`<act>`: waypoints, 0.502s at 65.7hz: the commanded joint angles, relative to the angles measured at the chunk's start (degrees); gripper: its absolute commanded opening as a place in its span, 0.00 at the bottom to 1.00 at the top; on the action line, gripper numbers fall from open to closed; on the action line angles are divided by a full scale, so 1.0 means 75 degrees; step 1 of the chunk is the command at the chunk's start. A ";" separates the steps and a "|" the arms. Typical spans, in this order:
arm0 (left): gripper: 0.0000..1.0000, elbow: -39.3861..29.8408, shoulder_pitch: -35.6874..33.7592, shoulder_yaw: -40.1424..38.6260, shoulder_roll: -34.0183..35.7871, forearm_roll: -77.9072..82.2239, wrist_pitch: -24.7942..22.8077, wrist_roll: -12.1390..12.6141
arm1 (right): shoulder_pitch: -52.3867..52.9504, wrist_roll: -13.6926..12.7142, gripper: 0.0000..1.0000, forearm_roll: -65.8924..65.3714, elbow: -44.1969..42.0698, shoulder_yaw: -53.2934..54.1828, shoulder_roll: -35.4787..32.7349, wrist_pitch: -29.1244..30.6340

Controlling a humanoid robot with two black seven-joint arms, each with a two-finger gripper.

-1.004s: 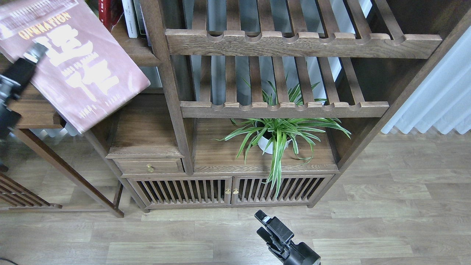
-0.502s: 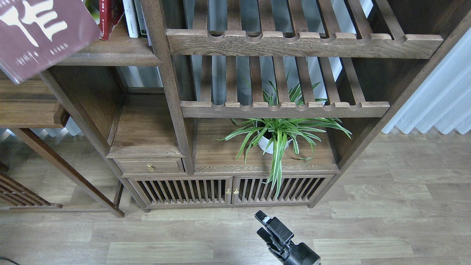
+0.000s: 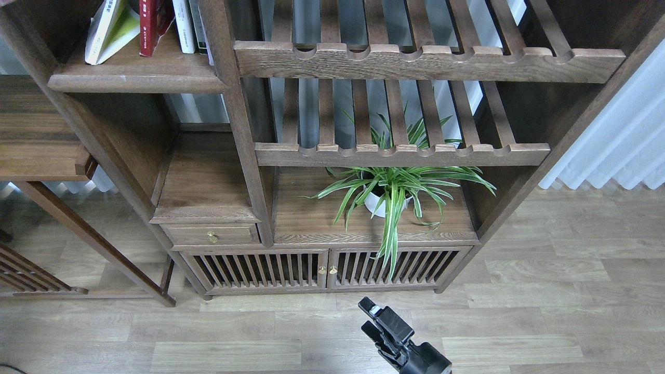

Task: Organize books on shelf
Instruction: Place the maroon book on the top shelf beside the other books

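Note:
The shelf, a flat dark-brown board with a rounded front edge, is at the upper left. On it a lime-yellow book leans to the right against a red book, which stands beside white-spined books. Of the maroon book only a thin sliver shows at the top left corner. My left gripper is out of view. My right gripper hangs low over the floor at the bottom centre, its two fingers apart and nothing between them.
Two slatted racks with scalloped rails fill the cabinet's right bay. Below them a potted spider plant stands on the cabinet top. There are a small drawer, slatted doors and a side table at the left.
The maroon book has gone up and to the left, almost wholly out of frame, and the left gripper with it. The lime-yellow book is now uncovered. The right gripper has not moved.

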 commanded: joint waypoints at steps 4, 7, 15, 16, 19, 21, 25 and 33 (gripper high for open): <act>0.03 0.0793 -0.0801 0.0333 -0.0653 0.0563 0.0002 -0.0003 | 0.0021 0.0002 1.00 0.0011 -0.0002 0.0010 0.0024 0.0000; 0.03 0.1028 -0.0965 0.0368 -0.0782 0.0785 0.0002 -0.0003 | 0.0021 0.0002 1.00 0.0012 -0.0002 0.0010 0.0036 0.0000; 0.03 0.1415 -0.1199 0.0462 -0.0864 0.0962 0.0002 -0.0003 | 0.0021 0.0002 1.00 0.0012 -0.0002 0.0010 0.0036 0.0000; 0.03 0.1450 -0.1199 0.0474 -0.0864 0.0962 0.0002 -0.0003 | 0.0021 0.0002 1.00 0.0012 -0.0002 0.0010 0.0036 0.0000; 0.03 0.1497 -0.1211 0.0532 -0.0864 0.0962 0.0002 -0.0003 | 0.0021 0.0002 1.00 0.0012 -0.0013 0.0010 0.0036 0.0000; 0.03 0.1497 -0.1246 0.0602 -0.0875 0.0962 0.0002 -0.0003 | 0.0021 0.0002 1.00 0.0012 -0.0013 0.0010 0.0036 0.0000; 0.03 0.1497 -0.1340 0.0708 -0.0876 0.0950 0.0002 -0.0003 | 0.0021 0.0002 1.00 0.0012 -0.0002 0.0022 0.0024 0.0000; 0.03 0.1462 -0.1422 0.0861 -0.0841 0.0880 0.0002 -0.0003 | 0.0033 0.0002 1.00 0.0023 -0.0002 0.0010 0.0024 0.0000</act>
